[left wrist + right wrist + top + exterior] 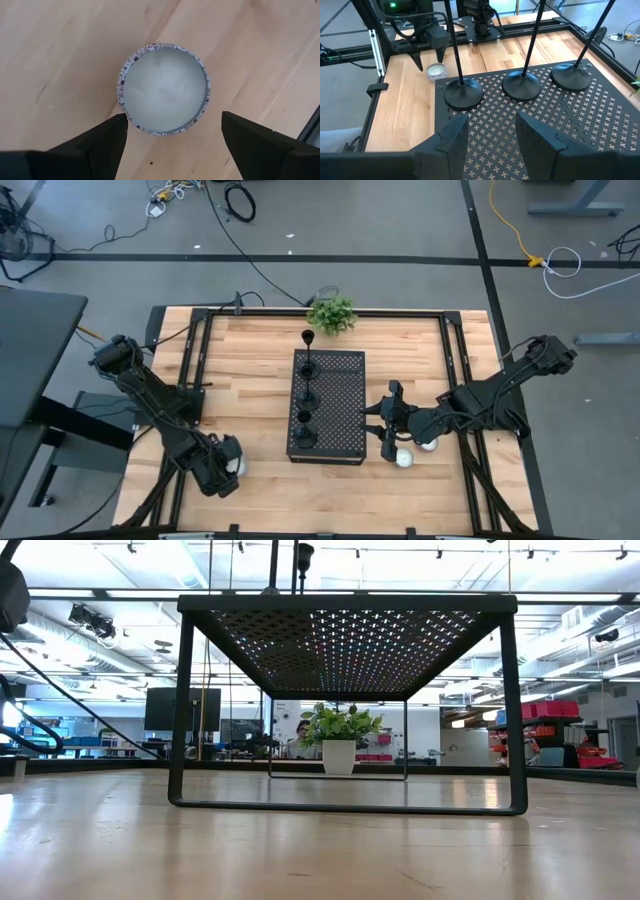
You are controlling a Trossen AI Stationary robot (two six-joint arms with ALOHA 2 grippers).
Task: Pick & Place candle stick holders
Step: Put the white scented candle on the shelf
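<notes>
Three candle stick holders (463, 93) stand upright in a row on the black perforated box (327, 406) at desk (250, 370) centre, bases along the box's 9 o'clock side, running 12 to 6. Right pincer (490, 131) is raised at the box's 3 o'clock edge, fingers spread, holding nothing, pointed at the nearest base. Two white candles (404, 459) lie just beside the right arm at about 5 o'clock of the box. Left pincer (172, 135) hangs at 8 o'clock of the box, fingers spread straddling another white candle (164, 88), not touching it. Potted plant (332, 314) at 12 o'clock desk edge.
</notes>
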